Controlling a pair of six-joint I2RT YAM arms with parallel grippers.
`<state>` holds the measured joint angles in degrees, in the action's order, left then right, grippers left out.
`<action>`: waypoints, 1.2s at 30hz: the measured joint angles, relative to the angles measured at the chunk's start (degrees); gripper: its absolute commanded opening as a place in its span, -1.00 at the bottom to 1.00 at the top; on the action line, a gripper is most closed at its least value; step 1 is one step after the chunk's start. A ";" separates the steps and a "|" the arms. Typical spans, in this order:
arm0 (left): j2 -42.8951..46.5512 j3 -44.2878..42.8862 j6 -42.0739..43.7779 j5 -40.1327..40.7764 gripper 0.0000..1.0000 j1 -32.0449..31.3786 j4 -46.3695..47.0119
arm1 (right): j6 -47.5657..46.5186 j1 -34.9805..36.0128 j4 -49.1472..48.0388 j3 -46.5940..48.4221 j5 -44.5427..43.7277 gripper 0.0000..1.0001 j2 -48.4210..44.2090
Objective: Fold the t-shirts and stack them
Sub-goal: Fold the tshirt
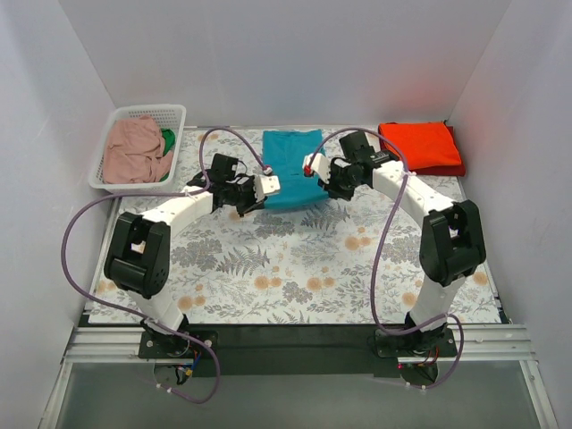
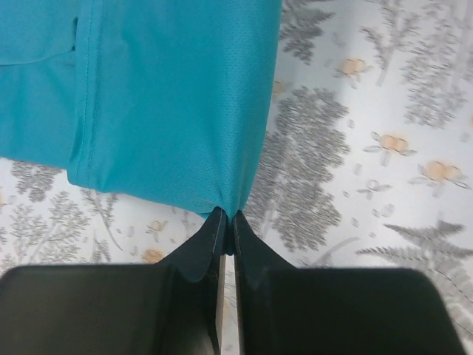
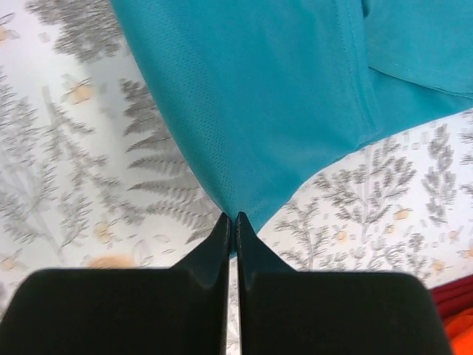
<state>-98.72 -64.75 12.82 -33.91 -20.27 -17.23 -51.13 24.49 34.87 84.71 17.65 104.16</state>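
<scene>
I hold the teal-blue soft cloth t-shirt (image 1: 291,170), at 12 o'clock on the bench (image 1: 268,268), mid-fold: left gripper (image 2: 225,220) and right gripper (image 3: 233,220) each clench a near corner. The orange-red folded t-shirt (image 1: 420,146), at 2 o'clock, looks finished. The dusty pink crumpled t-shirt (image 1: 132,152) lies unfolded in the white lattice plastic basket (image 1: 147,112) at 10 o'clock.

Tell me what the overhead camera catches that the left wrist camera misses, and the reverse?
Only overhead: the white basket holding a pink shirt, and the folded orange-red shirt at the far right. Only the left wrist: the left jaws pinched shut on a corner of the teal shirt, and its fine mesh weave. Both: that teal shirt lying on the floral tablecloth.
</scene>
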 measured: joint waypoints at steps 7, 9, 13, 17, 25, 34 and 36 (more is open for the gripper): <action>10.54 4.79 3.78 -2.51 -1.00 -2.73 -12.90 | 0.39 2.64 6.71 -12.48 4.66 -0.97 -11.96; 16.94 8.33 4.74 -3.67 -1.00 -4.70 -16.96 | 0.74 3.98 8.96 -16.68 6.54 -0.97 -16.70; 28.30 13.38 5.49 -7.72 -1.00 -8.98 -26.21 | 1.64 7.04 14.12 -26.16 11.17 -0.97 -28.17; 34.12 15.72 5.25 -12.00 -1.00 -10.84 -33.31 | 1.73 8.98 19.91 -29.70 15.30 -0.97 -33.79; 29.55 15.06 4.48 -13.16 -1.00 -9.70 -37.86 | 0.48 9.01 22.91 -20.81 16.85 -0.97 -25.31; 4.59 -6.16 8.02 -15.41 -1.00 3.58 -39.06 | -5.68 7.26 24.96 -2.97 13.42 -0.97 -5.18; -1.20 -9.05 7.54 -15.32 -1.00 4.66 -37.62 | -6.69 5.99 25.03 1.25 12.98 -0.97 1.38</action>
<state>-99.92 -73.80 20.36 -49.23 -15.62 -54.85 -57.82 30.48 59.90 85.95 30.63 105.54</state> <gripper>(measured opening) 0.029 0.029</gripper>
